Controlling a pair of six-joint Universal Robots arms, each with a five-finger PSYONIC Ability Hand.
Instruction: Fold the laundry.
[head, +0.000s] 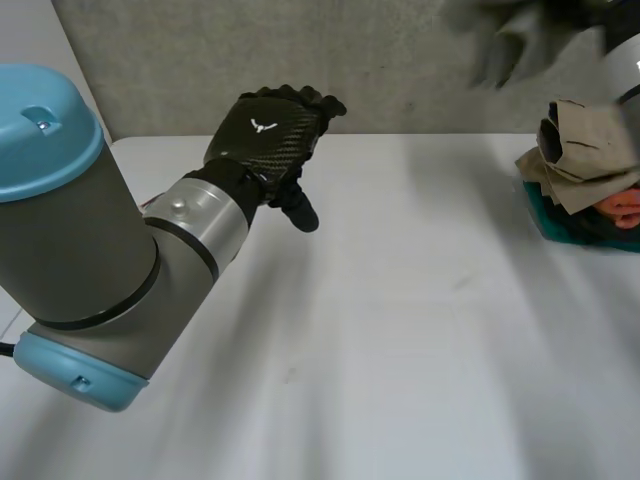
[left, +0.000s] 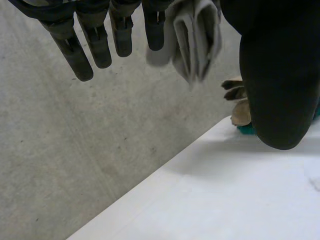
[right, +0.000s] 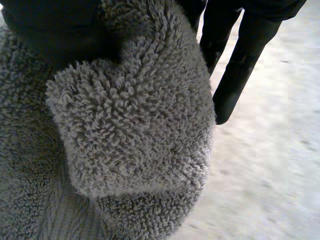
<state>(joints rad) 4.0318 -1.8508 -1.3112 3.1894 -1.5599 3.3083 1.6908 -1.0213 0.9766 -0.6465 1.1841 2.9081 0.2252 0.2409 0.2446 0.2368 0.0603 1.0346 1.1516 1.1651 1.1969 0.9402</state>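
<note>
A grey terry towel (right: 130, 130) is bunched against my right hand's palm, pinched under the thumb, with two fingers (right: 235, 65) straight beside it. In the head view my right hand (head: 515, 45) is raised at the far right, above the laundry pile. The towel (left: 195, 40) hangs folded in the air beyond my left hand's fingertips in the left wrist view. My left hand (head: 265, 135) hovers over the table, its fingers (left: 85, 50) straight and holding nothing.
A pile of laundry with a tan cloth (head: 580, 165) on top and orange cloth below sits in a teal basket (head: 565, 228) at the table's right edge. The white table (head: 400, 330) stretches in front. A grey partition (head: 300, 50) stands behind it.
</note>
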